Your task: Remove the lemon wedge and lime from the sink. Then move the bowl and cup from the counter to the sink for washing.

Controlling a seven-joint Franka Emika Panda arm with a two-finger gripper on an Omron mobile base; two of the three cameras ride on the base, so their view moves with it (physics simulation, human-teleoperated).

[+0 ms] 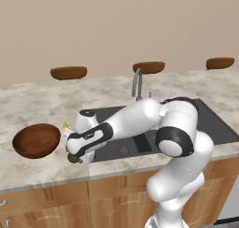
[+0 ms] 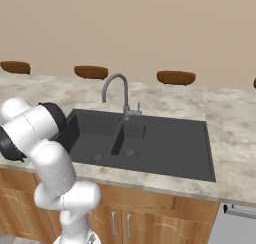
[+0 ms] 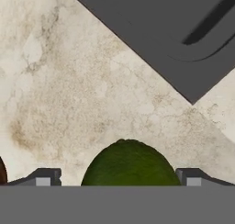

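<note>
The small round dark green lime is seen in the hand view directly between the two dark finger tips of the two-finger gripper, which are spread wide with clear marble showing only on the left side of the fruit; nothing is pinched. The lime is judged to rest on the mottled beige marble counter, outside the dark grey recessed sink, whose corner lies at about 1 o'clock from the fruit in that view. In the left base view the lime sits just under the gripper near the counter's front edge, with the large reddish-brown wooden bowl close by at 9 to 10 o'clock and a small yellow lemon wedge at 12 o'clock, beside the arm's wrist. Being round, the lime offers no long axis to align with. The next move is judged to call for a straight lift clear of the fruit; a grazing finger could set it rolling. The curved grey metal faucet stands behind the basin, brown oval stool tops and a plain beige wall beyond.
</note>
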